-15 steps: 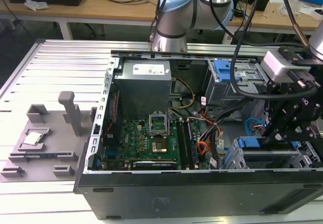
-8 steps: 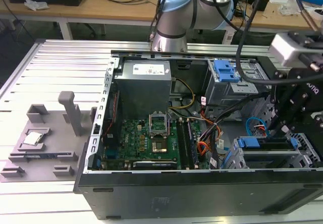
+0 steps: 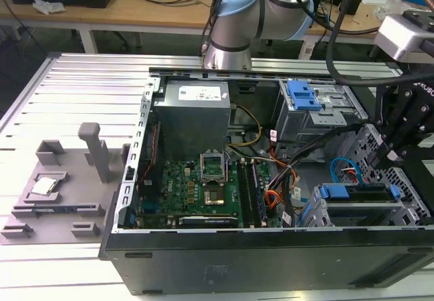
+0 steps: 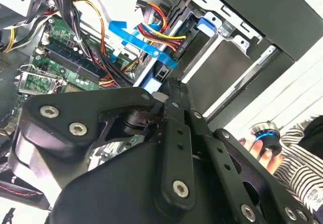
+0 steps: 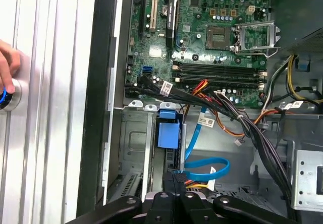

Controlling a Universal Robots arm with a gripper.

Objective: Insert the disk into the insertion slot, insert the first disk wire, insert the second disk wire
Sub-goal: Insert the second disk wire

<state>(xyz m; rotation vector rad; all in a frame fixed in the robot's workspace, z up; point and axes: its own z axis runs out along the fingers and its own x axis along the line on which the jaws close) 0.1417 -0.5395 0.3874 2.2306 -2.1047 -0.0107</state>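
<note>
The disk (image 3: 359, 194), silver with a blue frame, stands on edge inside the grey metal insertion slot (image 3: 407, 209), at the exterior view's right.

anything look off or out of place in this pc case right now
Mostly a hand on a round knob on the ribbed table beside the open case, close to the working arm. Inside, the blue cable loops loose by the drive cage, and the processor socket sits empty. Nothing looks spilled or broken.

one disk (image 3: 358, 194), one insertion slot (image 3: 407, 203), one motherboard (image 3: 196, 189)
</note>
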